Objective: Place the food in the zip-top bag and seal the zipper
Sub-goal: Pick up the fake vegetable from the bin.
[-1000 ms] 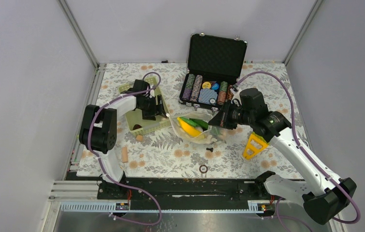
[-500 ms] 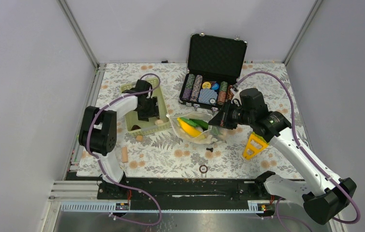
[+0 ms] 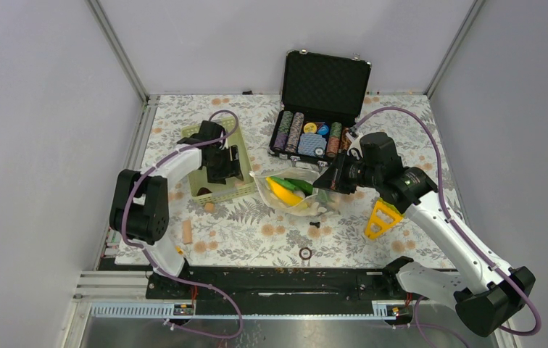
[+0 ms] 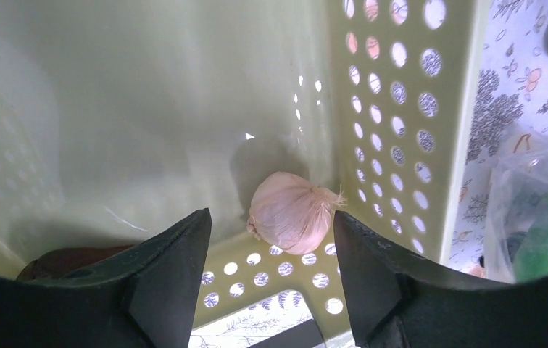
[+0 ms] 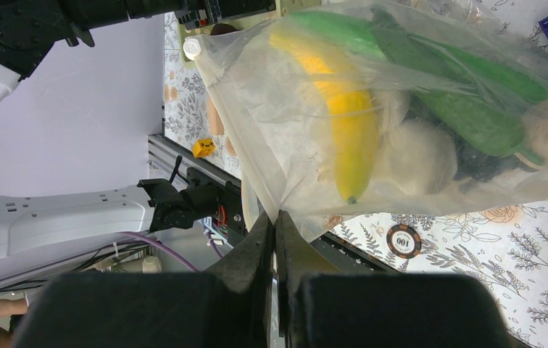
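Observation:
My left gripper (image 3: pixel 229 169) is open inside the lime-green basket (image 3: pixel 212 190). In the left wrist view its jaws (image 4: pixel 271 221) stand wide on either side of a pale garlic bulb (image 4: pixel 291 212), which lies in the basket's corner; they are not touching it. A dark piece (image 4: pixel 68 257) lies at the lower left. My right gripper (image 3: pixel 327 181) is shut on the zip-top bag's (image 3: pixel 296 190) edge (image 5: pixel 275 217) and holds it up. The bag (image 5: pixel 401 109) contains a yellow banana (image 5: pixel 336 109), green peppers (image 5: pixel 467 94) and white bulbs (image 5: pixel 420 156). The zipper strip (image 5: pixel 231 138) runs along the mouth.
An open black case of poker chips (image 3: pixel 314 134) stands behind the bag. A yellow triangular tool (image 3: pixel 381 217) lies right of it. A loose chip (image 3: pixel 305 253) and small tan pieces (image 3: pixel 187 232) lie on the floral cloth toward the front.
My left arm has shifted a little to the left over the basket, its gripper staying low inside it. The right arm and the bag have not moved.

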Controlling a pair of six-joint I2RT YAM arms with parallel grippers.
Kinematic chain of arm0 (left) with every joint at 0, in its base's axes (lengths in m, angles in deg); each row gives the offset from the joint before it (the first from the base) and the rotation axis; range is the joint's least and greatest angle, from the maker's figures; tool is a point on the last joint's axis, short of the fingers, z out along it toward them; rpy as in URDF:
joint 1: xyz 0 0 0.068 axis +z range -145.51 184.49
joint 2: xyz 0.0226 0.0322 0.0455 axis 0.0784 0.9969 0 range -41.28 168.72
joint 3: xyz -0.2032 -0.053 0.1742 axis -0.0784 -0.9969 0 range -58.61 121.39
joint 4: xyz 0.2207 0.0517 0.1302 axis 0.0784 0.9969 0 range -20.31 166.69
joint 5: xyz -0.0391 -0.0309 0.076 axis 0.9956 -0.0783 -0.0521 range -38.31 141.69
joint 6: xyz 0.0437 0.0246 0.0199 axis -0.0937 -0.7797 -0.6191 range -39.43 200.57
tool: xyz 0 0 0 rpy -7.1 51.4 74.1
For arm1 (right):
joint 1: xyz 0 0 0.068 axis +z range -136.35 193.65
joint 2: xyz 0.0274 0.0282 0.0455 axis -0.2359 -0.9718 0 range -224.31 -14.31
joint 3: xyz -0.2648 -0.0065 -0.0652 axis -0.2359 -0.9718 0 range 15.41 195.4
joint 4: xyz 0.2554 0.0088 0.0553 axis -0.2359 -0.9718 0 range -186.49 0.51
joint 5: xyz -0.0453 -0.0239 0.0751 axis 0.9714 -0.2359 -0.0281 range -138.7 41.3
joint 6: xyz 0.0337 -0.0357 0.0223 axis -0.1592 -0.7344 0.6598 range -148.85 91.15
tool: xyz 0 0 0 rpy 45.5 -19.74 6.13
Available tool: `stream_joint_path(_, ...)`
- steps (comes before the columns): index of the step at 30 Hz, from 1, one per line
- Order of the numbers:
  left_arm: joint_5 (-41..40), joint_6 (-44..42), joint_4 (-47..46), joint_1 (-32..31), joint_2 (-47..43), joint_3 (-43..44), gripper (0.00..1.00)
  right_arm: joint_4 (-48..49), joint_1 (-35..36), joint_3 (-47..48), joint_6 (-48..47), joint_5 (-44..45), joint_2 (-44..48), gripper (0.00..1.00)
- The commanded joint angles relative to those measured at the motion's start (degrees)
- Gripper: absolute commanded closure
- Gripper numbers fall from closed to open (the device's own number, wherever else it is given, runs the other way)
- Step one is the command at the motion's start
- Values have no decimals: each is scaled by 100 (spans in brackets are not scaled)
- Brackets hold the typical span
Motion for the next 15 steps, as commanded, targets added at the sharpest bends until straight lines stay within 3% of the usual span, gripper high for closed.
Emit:
stream_joint_path(1, 41, -79, -117, -32, -44, -72, 36, 9, -31, 173, -36, 43, 56, 100)
stream_joint_path(15, 159, -114, -136, -237, 664, 248, 39, 8, -31, 178, -27, 66, 30, 100)
